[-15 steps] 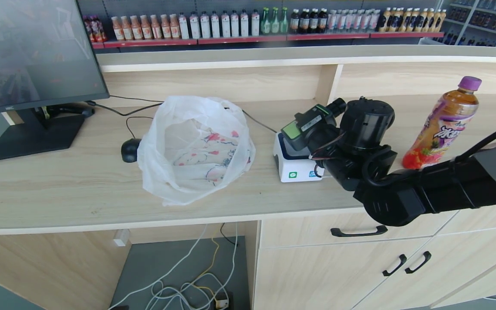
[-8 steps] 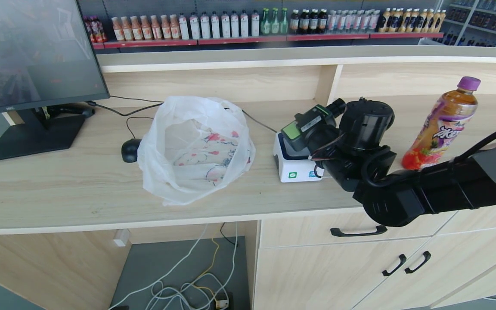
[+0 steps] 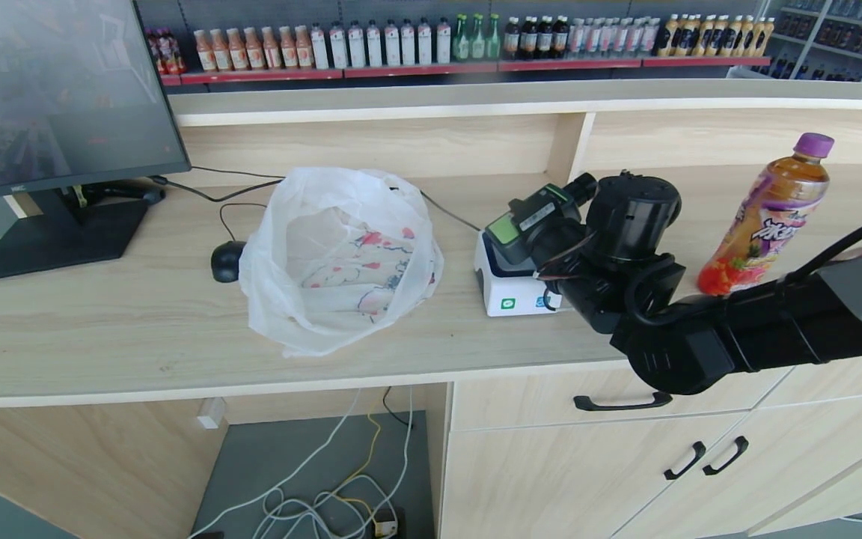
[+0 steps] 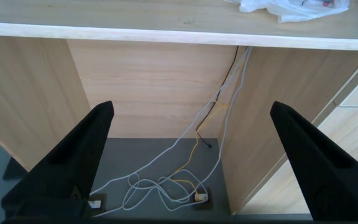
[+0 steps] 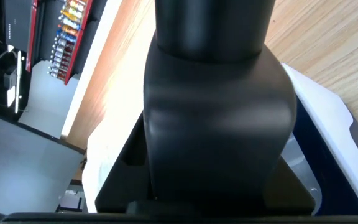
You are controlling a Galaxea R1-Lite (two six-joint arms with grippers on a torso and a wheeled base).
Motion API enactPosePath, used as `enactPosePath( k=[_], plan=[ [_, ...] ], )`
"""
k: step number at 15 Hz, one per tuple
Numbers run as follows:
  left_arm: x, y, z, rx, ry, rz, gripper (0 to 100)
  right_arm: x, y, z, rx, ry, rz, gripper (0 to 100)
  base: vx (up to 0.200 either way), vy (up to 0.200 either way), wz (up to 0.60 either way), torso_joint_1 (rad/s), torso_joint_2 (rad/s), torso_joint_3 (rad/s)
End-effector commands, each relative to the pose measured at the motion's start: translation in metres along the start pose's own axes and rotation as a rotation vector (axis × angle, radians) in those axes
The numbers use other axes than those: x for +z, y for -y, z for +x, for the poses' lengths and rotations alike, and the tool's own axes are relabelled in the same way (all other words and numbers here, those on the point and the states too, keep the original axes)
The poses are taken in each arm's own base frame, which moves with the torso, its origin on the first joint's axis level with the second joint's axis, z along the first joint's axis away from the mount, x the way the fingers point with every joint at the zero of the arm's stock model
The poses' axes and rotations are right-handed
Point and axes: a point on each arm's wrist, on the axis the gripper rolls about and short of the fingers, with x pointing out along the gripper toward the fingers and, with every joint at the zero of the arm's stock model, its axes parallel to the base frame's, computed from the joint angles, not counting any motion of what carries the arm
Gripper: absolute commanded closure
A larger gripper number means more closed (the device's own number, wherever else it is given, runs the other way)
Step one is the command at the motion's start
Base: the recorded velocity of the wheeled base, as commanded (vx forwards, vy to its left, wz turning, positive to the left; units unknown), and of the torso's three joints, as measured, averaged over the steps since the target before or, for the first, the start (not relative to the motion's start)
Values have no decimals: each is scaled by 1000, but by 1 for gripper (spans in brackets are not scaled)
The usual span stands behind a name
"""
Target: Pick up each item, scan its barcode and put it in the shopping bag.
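Shopping bag (image 3: 341,258) between mouse (image 3: 226,260) and scanner (image 3: 509,296)

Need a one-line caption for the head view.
Right arm at the white scanner on the counter; open shopping bag on its left, bottle standing on its right.

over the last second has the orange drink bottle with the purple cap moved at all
No. The orange plastic bottle with the purple cap stands where it was, at the same spot against the light wooden back panel.

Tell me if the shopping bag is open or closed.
Open. The white shopping bag sits on the counter with its mouth gaping wide, so its inside shows in the head view.
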Motion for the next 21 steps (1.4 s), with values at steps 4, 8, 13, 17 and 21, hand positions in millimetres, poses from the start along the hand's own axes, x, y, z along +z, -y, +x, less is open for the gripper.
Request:
enactPosePath(
  k=[4, 8, 13, 17, 21],
  plan=[
    [0, 0, 0, 2, 0, -1, 0, 8, -11, -4, 30, 16, 10, 100, 0, 0, 0, 0, 0, 0],
    [0, 0, 0, 2, 0, -1, 0, 19, -21, -11, 52, 35, 11, 100, 0, 0, 0, 0, 0, 0],
    [0, 0, 0, 2, 0, -1, 0, 34, -47, -28, 87, 103, 3, 100, 0, 0, 0, 0, 0, 0],
    [0, 0, 0, 0, 0, 1, 0, 30, -75, -60, 116, 146, -93, 100, 0, 0, 0, 0, 0, 0],
    [0, 0, 0, -1, 0, 4, 0, 21, -73, -81, 236, 218, -290, 100, 0, 0, 0, 0, 0, 0]
  ],
)
